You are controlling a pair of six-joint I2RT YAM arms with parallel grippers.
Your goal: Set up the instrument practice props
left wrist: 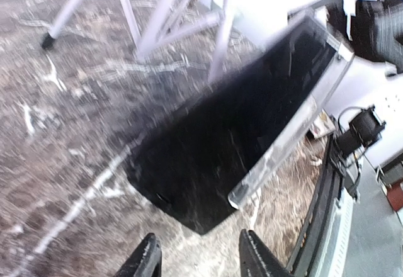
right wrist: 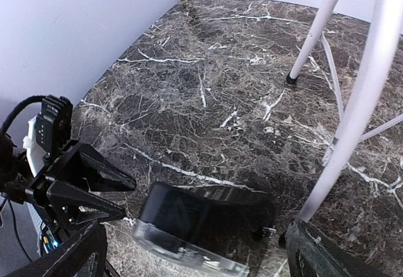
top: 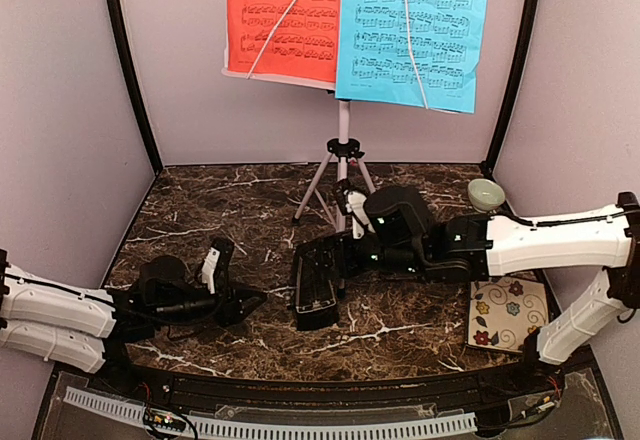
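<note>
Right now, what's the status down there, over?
Left gripper and right gripper open, holding nothing. Metronome upright between them. Stand legs close behind it.

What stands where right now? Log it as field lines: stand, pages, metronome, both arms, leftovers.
music stand: upright on its tripod at the back of the table
pages: red page left, blue page right, both on the stand's desk
metronome: standing upright mid-table, in front of the stand, held by nothing
left arm: jaws open, empty, just left of the metronome
right arm: jaws wide open over the metronome, not closed on it
other: pale green bowl and floral tile at the right
</note>
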